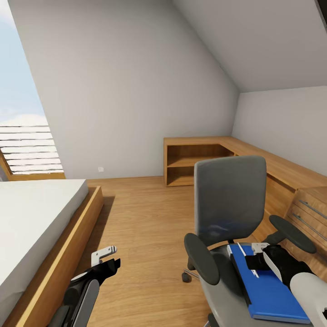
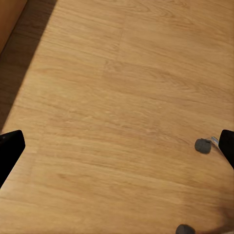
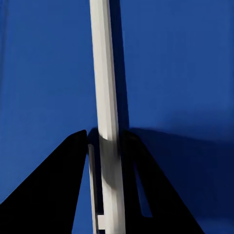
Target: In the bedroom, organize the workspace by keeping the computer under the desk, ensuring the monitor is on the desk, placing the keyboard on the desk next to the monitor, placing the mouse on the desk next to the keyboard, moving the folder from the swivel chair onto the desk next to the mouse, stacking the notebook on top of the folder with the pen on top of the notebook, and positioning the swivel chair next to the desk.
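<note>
Pen [image 3: 106, 73], thin, light, rigid, sits clamped mid-shaft in right end effector [image 3: 109, 146] above folder [image 1: 268, 290], lower right; left end effector [image 1: 105, 259] released.

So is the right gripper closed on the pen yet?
Yes: in the right wrist view the right gripper has both fingers pressed against the white pen, over the blue folder.

Light wood floor [image 1: 145, 227] of the bedroom, carrying 3 items: a bed [image 1: 32, 218] with white top and wooden frame at the robot's left, a low light-wood shelf and drawer unit [image 1: 272, 172] along the far and right walls, and the swivel chair [image 1: 231, 204], standing on dark casters [image 2: 203, 146]. The chair's grey seat [image 1: 222, 290] carries the blue folder [image 1: 272, 290]. Above the folder the right gripper holds the white pen [image 3: 105, 87].
</note>
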`<state>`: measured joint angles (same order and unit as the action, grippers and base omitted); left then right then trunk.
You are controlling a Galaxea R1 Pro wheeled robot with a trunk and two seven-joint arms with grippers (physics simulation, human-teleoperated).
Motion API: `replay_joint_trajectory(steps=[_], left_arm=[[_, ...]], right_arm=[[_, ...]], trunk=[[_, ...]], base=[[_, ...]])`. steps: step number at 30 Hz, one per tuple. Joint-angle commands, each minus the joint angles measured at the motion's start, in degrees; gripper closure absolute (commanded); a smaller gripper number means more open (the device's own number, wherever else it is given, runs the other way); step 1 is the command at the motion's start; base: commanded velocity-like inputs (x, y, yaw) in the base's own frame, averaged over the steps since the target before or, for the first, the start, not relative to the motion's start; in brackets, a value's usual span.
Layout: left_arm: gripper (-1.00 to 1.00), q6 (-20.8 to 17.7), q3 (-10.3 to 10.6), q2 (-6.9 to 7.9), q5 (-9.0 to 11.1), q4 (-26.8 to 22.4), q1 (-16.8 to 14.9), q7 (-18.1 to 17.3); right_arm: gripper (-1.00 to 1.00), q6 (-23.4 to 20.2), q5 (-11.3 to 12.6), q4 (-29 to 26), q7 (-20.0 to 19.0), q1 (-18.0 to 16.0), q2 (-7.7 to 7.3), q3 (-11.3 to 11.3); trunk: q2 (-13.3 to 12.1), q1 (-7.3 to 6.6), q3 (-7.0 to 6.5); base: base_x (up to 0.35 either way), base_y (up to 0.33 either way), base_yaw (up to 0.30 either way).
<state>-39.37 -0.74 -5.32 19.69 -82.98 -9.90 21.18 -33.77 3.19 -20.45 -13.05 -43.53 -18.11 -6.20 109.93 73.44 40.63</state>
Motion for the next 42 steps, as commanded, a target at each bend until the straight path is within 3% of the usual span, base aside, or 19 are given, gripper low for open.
replay_joint_trajectory(steps=[1,8,12,37,42], left_arm=[[-1.0,-0.18,-0.05,-0.04,0.61,-0.08,-0.04,0.44],[-1.0,-0.18,-0.05,-0.04,0.6,-0.08,-0.04,0.44],[-1.0,-0.18,-0.05,-0.04,0.61,-0.08,-0.04,0.44],[-1.0,-0.18,-0.05,-0.04,0.61,-0.08,-0.04,0.44],[-1.0,-0.17,-0.05,-0.05,0.61,0.13,-0.04,0.44]], right_arm=[[1.0,-0.16,-0.47,1.81,0.04,0.02,-0.09,-0.56],[1.0,-0.08,-0.47,1.81,0.04,0.02,-0.09,-0.56],[1.0,-0.07,-0.47,1.81,0.04,0.02,-0.09,-0.56],[1.0,0.11,-0.48,1.78,0.04,0.02,0.0,-0.65],[1.0,0.24,-0.44,1.1,0.04,0.02,-0.03,-0.55]], trunk=[[0.02,0.0,0.07],[0.02,0.0,0.07],[-1.58,-0.88,-0.65],[-1.58,-0.88,-0.65],[-3.59,-1.97,-1.54]], base=[[0.0,0.0,0.0],[0.0,0.0,0.0],[0.0,0.0,0.0],[-0.064,0.0,0.0],[-0.001,0.0,0.0]])
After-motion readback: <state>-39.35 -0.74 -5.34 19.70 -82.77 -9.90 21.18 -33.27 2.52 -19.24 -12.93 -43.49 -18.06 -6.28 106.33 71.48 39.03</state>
